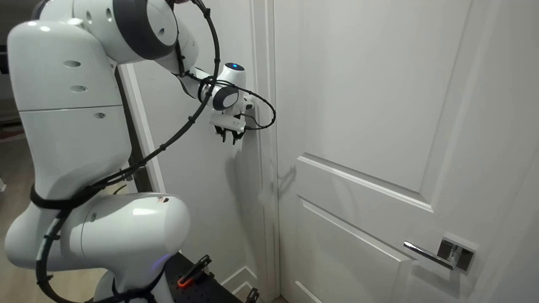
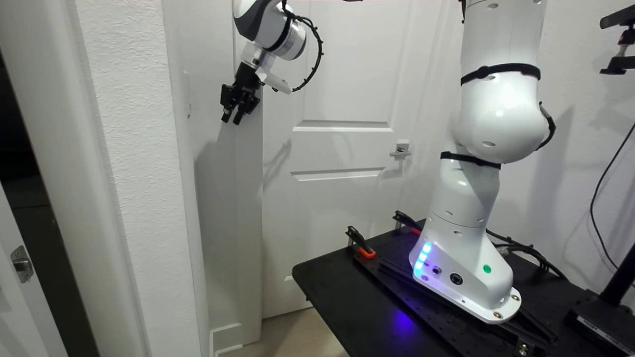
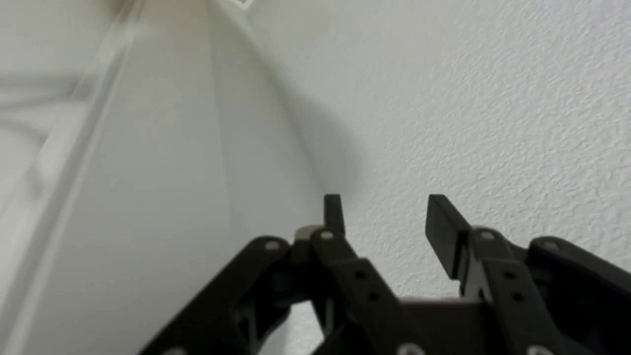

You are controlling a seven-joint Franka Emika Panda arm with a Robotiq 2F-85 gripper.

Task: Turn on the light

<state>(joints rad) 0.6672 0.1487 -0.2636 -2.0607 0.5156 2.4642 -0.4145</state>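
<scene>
Exterior view: gripper point(image 2: 231, 121) tip-down, jaws apart.

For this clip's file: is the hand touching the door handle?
Apart. Both exterior views show it: the hand is well clear of the door handle, with a stretch of door visible between them.

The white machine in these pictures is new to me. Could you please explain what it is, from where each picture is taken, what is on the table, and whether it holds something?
This is a robot arm, mounted on a black table. Two pictures come from cameras outside the robot; the close-up comes from the wrist camera, fixed on the arm, looking past the end effector toward a textured wall. On the table are also two black clamps. The end effector's fingers stand apart with nothing visible between them, so it holds nothing.
</scene>
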